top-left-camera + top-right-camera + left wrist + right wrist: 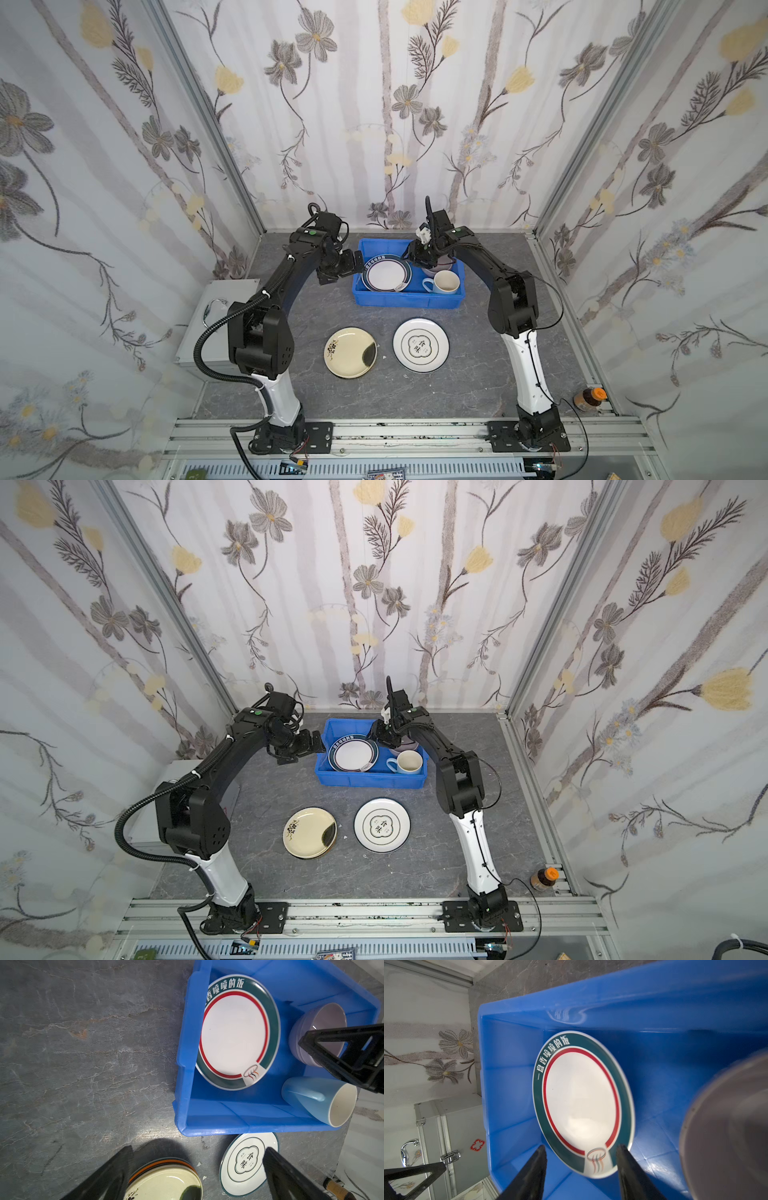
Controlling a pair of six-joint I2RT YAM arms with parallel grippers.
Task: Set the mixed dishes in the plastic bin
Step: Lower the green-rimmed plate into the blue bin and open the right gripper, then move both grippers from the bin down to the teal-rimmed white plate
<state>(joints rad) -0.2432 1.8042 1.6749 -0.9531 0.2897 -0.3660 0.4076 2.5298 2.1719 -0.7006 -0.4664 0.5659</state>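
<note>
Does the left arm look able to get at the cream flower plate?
Probably yes: the cream flower plate lies uncovered on that arm's side, and the left end effector is open and empty.

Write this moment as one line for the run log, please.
in bin: green-rimmed plate, bowl, mug | on table: cream plate on stack, white plate | left gripper: open, beside bin | right gripper: open, over green-rimmed plate

Floral-papered walls [374, 104] enclose a grey marbled tabletop [457, 386], with a silver metal case [235, 289] at left.
</note>
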